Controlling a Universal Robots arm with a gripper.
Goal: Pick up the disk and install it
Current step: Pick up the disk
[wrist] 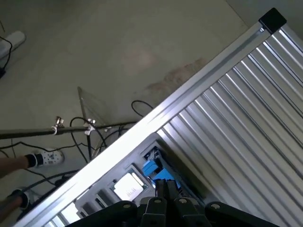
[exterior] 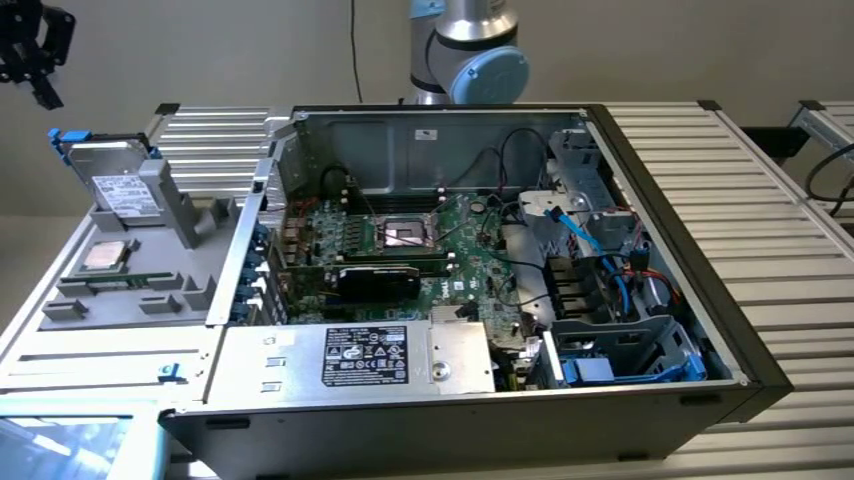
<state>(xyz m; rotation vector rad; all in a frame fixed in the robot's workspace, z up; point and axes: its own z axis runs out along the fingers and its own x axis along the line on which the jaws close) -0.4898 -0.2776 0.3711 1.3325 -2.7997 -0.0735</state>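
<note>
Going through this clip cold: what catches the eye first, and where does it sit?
An open computer case takes up the middle of the exterior view, with its motherboard bare and a labelled power-supply box at the near edge. On the exterior view's left, the disk stands tilted in a grey fixture tray. The gripper hangs above it, apart from it.

The fixture tray [exterior: 120, 345] is carrying one disk [exterior: 118, 185] and one CPU chip [exterior: 107, 257]. The slatted bench [exterior: 787, 200] is supporting one open computer case [exterior: 387, 150], which is housing one motherboard [exterior: 467, 230], one power-supply box [exterior: 367, 358] and one black expansion card [exterior: 380, 283]. One robot arm [exterior: 474, 50] is standing at the bench.
</note>
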